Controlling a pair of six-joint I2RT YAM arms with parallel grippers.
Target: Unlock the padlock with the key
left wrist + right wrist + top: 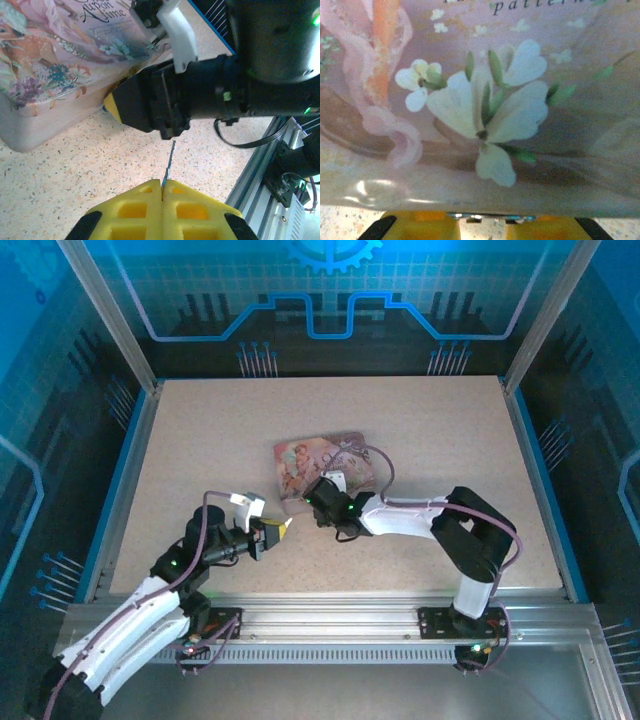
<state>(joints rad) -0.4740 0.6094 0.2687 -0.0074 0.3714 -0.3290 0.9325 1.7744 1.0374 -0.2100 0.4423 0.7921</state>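
Robot lab cell, aluminium frame [330, 612], blue circuit-print walls [330, 310]

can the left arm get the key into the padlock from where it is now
Probably not straight on: the left fingers hold the key aimed at the right arm's black housing, just ahead of its tip. The padlock seems to be the glint by the right fingers, against the tin.

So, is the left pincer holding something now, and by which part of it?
Yes. The left pincer is shut on the key, pinching one end between its yellow fingertips; the thin rest sticks out free.
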